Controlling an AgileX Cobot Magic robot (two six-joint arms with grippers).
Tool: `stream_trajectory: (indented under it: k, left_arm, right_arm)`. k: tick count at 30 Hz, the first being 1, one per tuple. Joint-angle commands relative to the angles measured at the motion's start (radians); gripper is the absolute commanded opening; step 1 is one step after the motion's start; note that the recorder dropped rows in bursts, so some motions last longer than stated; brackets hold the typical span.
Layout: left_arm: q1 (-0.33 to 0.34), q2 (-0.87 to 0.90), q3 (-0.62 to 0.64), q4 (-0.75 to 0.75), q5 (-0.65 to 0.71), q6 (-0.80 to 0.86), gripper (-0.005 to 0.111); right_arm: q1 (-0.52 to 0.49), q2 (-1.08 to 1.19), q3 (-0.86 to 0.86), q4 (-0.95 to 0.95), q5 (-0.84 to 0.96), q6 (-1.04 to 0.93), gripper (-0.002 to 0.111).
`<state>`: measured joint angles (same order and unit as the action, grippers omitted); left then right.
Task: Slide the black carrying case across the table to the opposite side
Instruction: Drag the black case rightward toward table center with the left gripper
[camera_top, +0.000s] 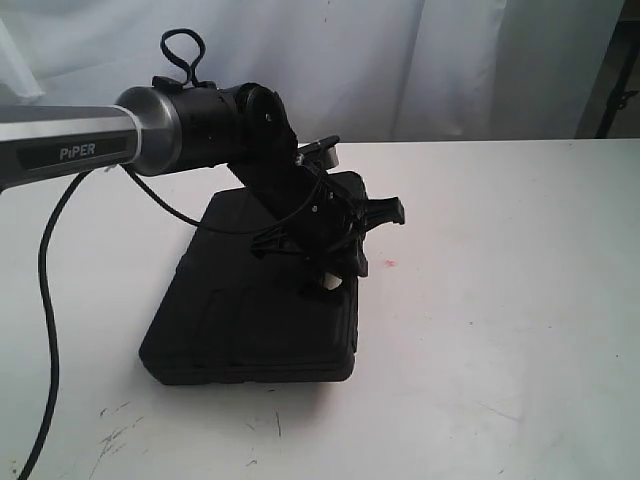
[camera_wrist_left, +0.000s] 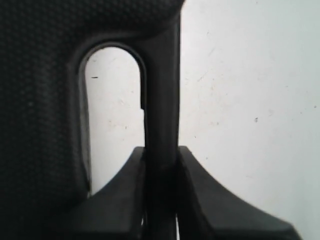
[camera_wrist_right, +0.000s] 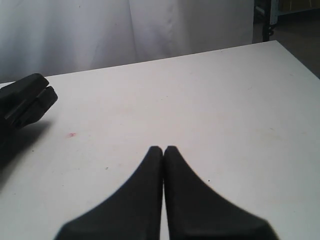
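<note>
black carrying case (camera_top: 255, 320) lay on the white table (camera_top: 500, 300); left gripper (camera_wrist_left: 161, 155) clenched its handle (camera_wrist_left: 162, 90), right gripper (camera_wrist_right: 163, 148) pinched shut, empty.

i see a black case (camera_top: 250, 320) with fine pebbled texture, on a white bench (camera_top: 520, 330) with dark scuffs (camera_top: 115, 435) and one small pink spot (camera_top: 389, 264); white curtain (camera_top: 400, 60) behind.
</note>
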<state>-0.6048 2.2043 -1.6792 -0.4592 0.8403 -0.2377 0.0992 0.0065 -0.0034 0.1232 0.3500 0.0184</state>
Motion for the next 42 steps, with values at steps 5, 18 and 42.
stream_trajectory:
  k: [5,18,42]
  left_arm:
    - [-0.004,0.005,-0.023,0.003,-0.058,-0.050,0.000]
    - [-0.004,0.051,-0.025,0.005,-0.085,-0.050,0.000]
    - [-0.004,0.075,-0.025,-0.102,-0.135,0.036,0.064]
  right_arm:
    - [-0.006,-0.007,0.003,-0.001,-0.004,-0.004,0.000]
    - [-0.006,-0.007,0.003,-0.001,-0.004,-0.004,0.000]
    - [-0.006,-0.007,0.003,-0.001,-0.004,-0.004,0.000]
